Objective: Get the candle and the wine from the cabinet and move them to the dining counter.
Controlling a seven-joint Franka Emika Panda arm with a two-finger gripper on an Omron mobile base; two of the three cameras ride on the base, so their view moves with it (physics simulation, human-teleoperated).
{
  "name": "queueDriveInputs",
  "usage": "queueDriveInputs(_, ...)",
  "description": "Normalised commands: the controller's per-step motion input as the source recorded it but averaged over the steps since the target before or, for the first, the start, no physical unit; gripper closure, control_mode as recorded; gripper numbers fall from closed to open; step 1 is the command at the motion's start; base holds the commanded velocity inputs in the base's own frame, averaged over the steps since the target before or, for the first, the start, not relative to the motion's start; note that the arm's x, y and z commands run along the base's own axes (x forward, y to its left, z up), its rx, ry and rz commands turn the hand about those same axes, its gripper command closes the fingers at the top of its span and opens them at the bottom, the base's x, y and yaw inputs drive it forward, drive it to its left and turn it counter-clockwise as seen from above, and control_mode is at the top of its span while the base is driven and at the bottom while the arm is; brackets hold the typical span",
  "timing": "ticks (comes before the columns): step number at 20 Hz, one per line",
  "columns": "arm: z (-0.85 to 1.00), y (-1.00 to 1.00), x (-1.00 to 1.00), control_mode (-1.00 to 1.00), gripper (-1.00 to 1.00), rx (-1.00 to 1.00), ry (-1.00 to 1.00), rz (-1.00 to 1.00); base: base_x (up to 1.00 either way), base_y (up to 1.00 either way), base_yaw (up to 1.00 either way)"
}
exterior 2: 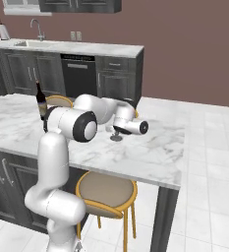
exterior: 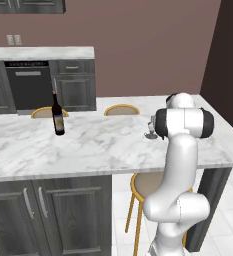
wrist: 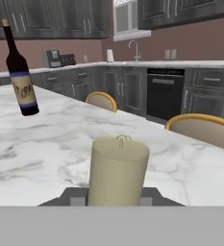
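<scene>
Cream candle (wrist: 117, 169) stands pinched in the hand (wrist: 114, 198), its grey base (exterior 2: 116, 137) on the marble worktop (exterior: 103, 145), well apart from the upright wine bottle (exterior: 58, 116).

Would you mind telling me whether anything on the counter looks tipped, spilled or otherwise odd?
Nothing stands out. The wine stands upright on the counter, cap on, no spill. The candle sits upright at the gripper. The bottle's lean in the hand view is just camera tilt.

We see a kitchen: a sink (exterior 2: 30, 43) with a tap, a dishwasher (exterior 2: 78, 74), dark cupboards (exterior: 74, 85), and stools (exterior 2: 106, 190) at a marble counter (exterior: 98, 145).
</scene>
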Motion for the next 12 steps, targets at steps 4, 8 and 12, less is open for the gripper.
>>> queueDriveInputs(4, 0.0, 0.0, 0.0, -1.0, 1.0, 0.0, -0.06, 0.0, 0.0, 0.0, 0.0)
queueDriveInputs(8, 0.0, 0.0, 0.0, -1.0, 1.0, 0.0, -0.01, 0.0, 0.0, 0.0, 0.0)
queueDriveInputs(12, 0.0, 0.0, 0.0, -1.0, 1.0, 0.0, 0.0, 0.0, 0.0, 0.0, 0.0)
